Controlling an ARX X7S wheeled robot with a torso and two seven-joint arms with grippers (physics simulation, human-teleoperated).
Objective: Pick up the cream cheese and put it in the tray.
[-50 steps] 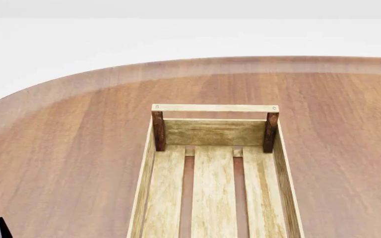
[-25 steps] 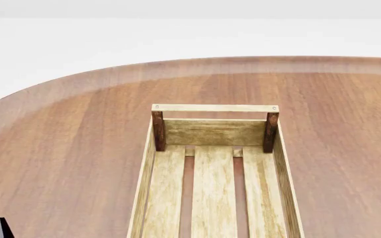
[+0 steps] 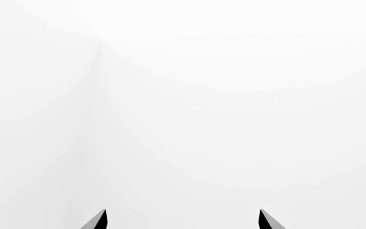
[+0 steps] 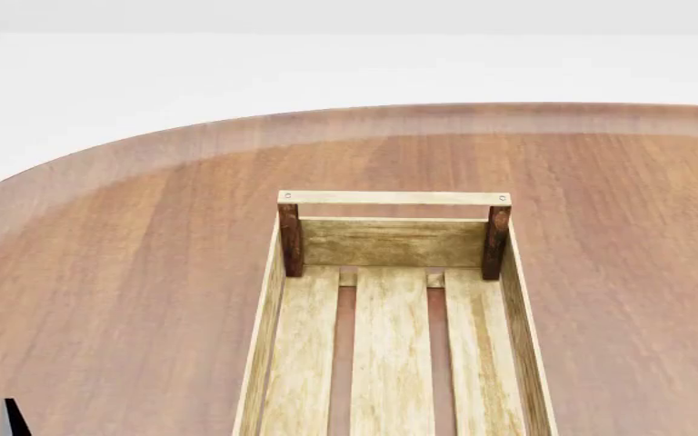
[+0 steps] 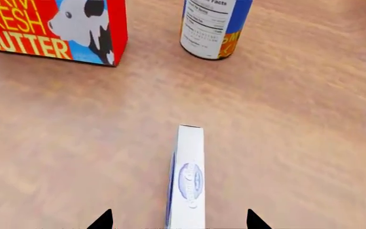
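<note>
Jaws: right gripper (image 5: pixel 179 220) spread wide, empty, straddling cream cheese (image 5: pixel 188 179) standing on edge; descend centred, close squarely across its thin faces.

Butter box (image 5: pixel 55 28): yellow "FRESH BUTTER" on red, line above cut off, cow picture beside it. Can (image 5: pixel 211 26): "Facts" heads a nutrition panel, small print unreadable. Cream cheese (image 5: pixel 188 181): blue oval logo, illegible.

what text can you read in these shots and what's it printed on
"FRESH BUTTER", the top word cut off by the frame: red butter box.
"Facts", heading of a nutrition panel: blue-and-orange can; its fine print is too small to read.
Oval logo on the cream cheese: blurred, unreadable.
Left wrist and head views: no text.
</note>
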